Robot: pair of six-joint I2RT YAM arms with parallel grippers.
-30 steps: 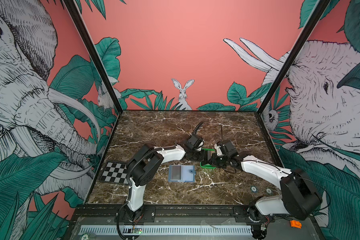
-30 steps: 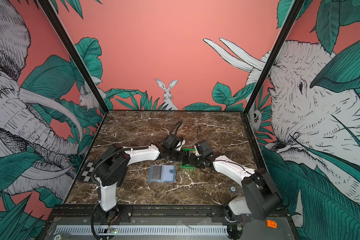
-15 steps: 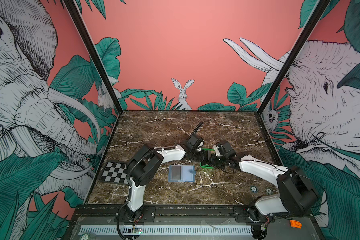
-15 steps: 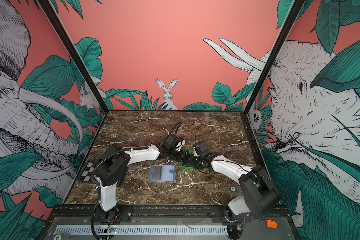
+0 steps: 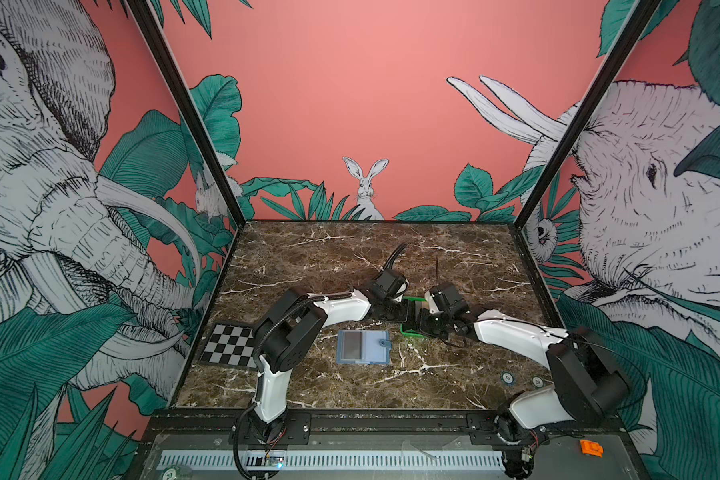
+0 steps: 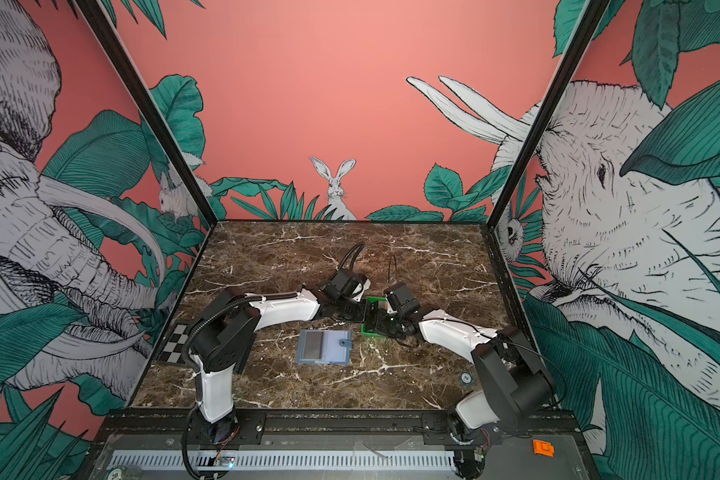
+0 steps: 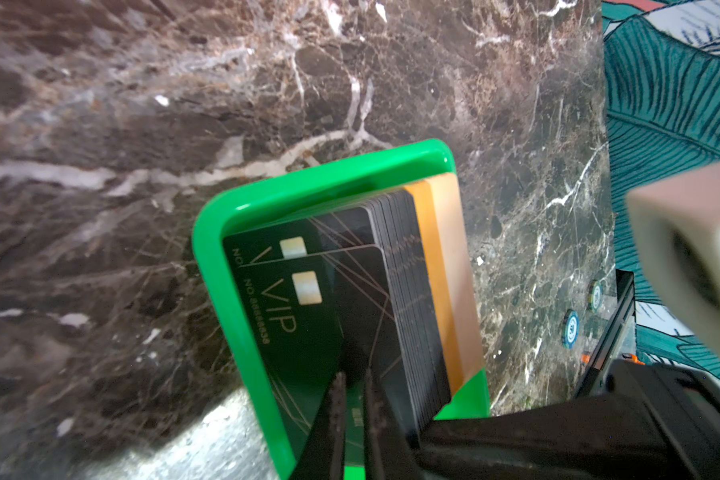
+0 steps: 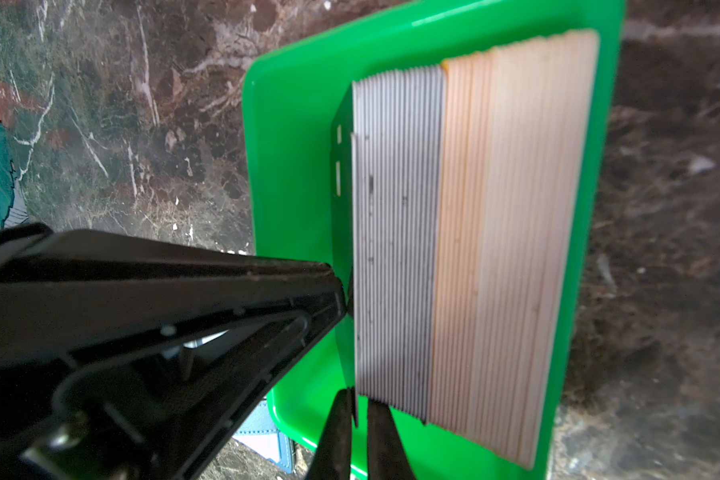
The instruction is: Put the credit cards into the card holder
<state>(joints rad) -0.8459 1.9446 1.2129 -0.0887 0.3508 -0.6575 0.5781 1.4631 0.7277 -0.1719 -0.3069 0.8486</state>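
Observation:
The credit cards [image 8: 454,232] stand on edge in a green tray [image 7: 308,178], black ones in front of tan ones. The front black VIP card [image 7: 292,316] sits slightly out of line with the stack. My right gripper [image 8: 356,409] is shut on that card's edge. My left gripper [image 7: 353,384] is shut, a thin slit between its tips, which rest against the same card's face. Both top views show the two grippers meeting over the tray [image 5: 408,330] [image 6: 366,330]. The slate-blue card holder [image 5: 363,347] [image 6: 325,347] lies open and flat in front of the tray.
A checkerboard plate [image 5: 231,345] lies at the left table edge. Two small round chips [image 5: 507,377] lie at the front right. The left arm's white forearm [image 5: 341,307] spans just behind the card holder.
The right gripper has closed a little further onto the front card's edge. Its arm has shifted slightly towards the tray. The left gripper has not moved.

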